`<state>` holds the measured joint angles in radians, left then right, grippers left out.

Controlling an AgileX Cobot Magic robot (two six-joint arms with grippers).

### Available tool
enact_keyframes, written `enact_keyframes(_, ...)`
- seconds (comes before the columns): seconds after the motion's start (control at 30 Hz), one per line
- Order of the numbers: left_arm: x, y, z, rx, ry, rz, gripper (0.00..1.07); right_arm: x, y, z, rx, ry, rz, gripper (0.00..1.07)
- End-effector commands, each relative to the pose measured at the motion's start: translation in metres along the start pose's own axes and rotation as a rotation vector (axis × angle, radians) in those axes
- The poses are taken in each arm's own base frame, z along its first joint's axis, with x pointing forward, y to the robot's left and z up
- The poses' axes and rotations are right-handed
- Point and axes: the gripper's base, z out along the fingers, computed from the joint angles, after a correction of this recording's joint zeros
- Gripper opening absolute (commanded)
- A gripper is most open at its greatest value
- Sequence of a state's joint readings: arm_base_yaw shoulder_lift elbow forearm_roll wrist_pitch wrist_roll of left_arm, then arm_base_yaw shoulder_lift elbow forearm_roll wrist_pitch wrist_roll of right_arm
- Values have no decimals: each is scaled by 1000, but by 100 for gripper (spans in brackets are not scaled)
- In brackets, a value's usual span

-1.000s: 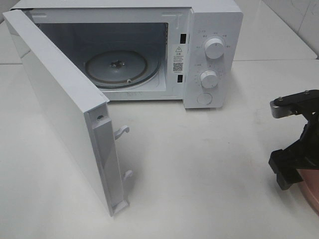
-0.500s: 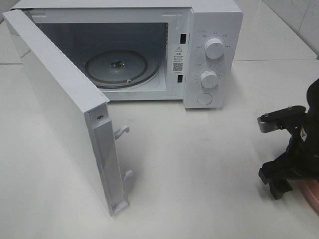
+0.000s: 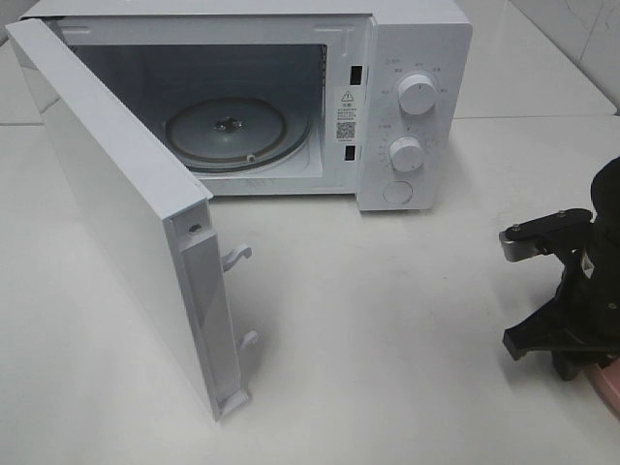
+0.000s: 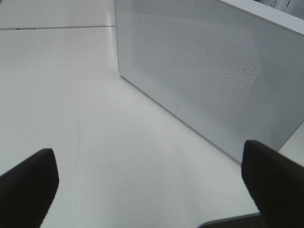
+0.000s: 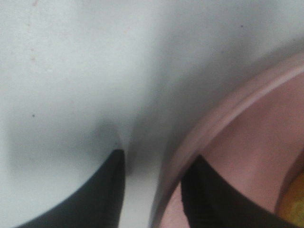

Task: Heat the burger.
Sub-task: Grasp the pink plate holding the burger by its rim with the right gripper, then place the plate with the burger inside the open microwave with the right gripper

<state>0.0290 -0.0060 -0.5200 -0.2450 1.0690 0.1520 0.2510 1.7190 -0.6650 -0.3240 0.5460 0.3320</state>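
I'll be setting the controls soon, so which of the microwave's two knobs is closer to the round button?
The lower knob, just above the round button; the upper knob sits higher on the microwave panel, farther from it.

High camera overlooks microwave [image 3: 407,58]; wrist cameras hug table [image 3: 387,320] (left shares its door [image 4: 213,76]).

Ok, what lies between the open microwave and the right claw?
Only bare tabletop separates microwave and right claw; the exterior high view shows it.
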Motion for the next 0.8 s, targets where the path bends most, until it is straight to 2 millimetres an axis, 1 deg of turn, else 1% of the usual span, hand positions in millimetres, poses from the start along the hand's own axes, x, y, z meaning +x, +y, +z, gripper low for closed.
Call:
enact_keyframes(0.03,2,-1,-2,-1,-9,3,99,2,-3,2,21,19,21,10)
enact_keyframes(0.07,2,-1,-2,-1,-9,3,99,2,-3,2,21,19,21,10)
enact_keyframes(0.1,2,-1,-2,-1,-9,3,99,3,-4,2,33,25,22,0)
enact_keyframes(0.33,2,-1,-2,-1,-9,3,99,3,-5,2,44,28,17,0)
enact_keyframes(0.53,2,-1,-2,-1,-9,3,99,8,-10,-1,102,73,-24,0)
enact_keyframes(0.6,2,-1,-2,-1,-9,3,99,8,-11,-4,109,63,-25,0)
enact_keyframes(0.63,2,-1,-2,-1,-9,3,99,8,-13,-10,113,42,-25,0)
enact_keyframes(0.67,2,-1,-2,-1,-9,3,99,8,-13,-10,113,42,-25,0)
enact_keyframes(0.73,2,-1,-2,-1,-9,3,99,9,-17,-19,133,15,-32,0)
enact_keyframes(0.77,2,-1,-2,-1,-9,3,99,9,-17,-19,133,15,-32,0)
enact_keyframes(0.8,2,-1,-2,-1,-9,3,99,10,-19,-23,143,4,-31,0)
